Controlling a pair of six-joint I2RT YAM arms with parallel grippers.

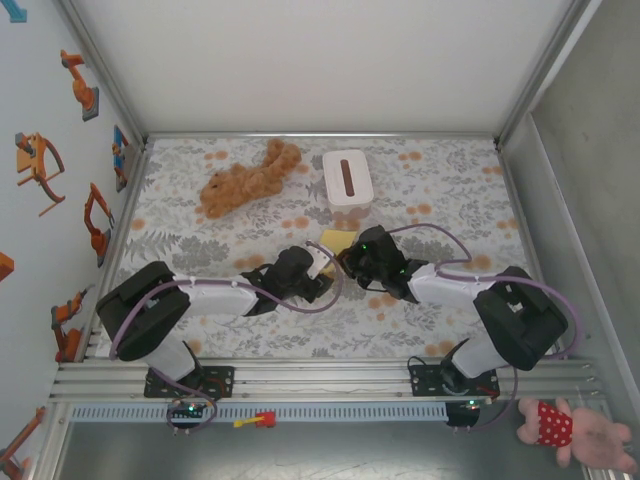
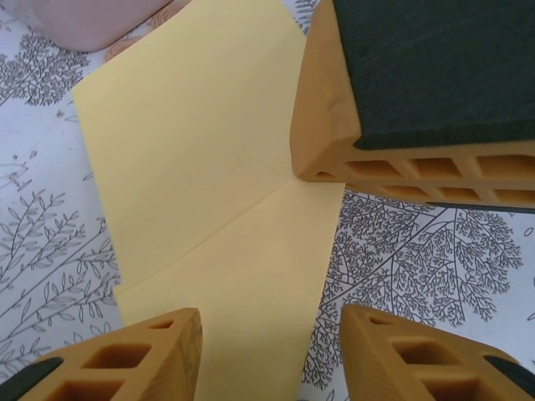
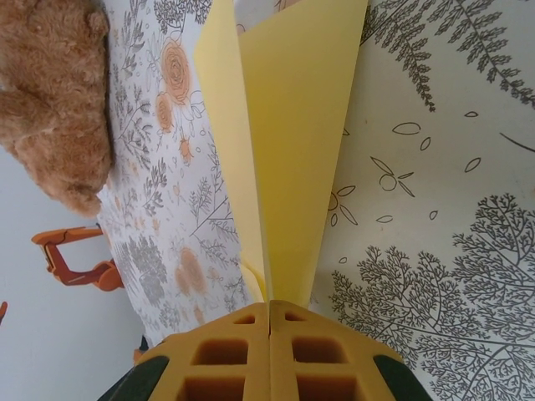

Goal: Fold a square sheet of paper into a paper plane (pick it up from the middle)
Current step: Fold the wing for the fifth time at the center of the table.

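The pale-yellow sheet of paper (image 1: 337, 240) lies partly folded on the flowered tablecloth at mid-table, with a crease running across it (image 2: 192, 142). My right gripper (image 3: 269, 307) is shut on one folded edge, and the paper (image 3: 301, 125) stretches away from its fingers in two layers. In the left wrist view the right arm's fingers (image 2: 326, 125) press at the sheet's right side. My left gripper (image 2: 272, 326) is open over the sheet's near end, one finger above the paper and the other above the cloth. From above, both grippers meet just in front of the paper, left (image 1: 326, 272) and right (image 1: 347, 262).
A white box with a brown slot (image 1: 347, 178) stands just behind the paper, its corner showing in the left wrist view (image 2: 92, 17). A brown plush toy (image 1: 245, 180) lies at the back left, also seen from the right wrist (image 3: 50, 100). Walls enclose the table.
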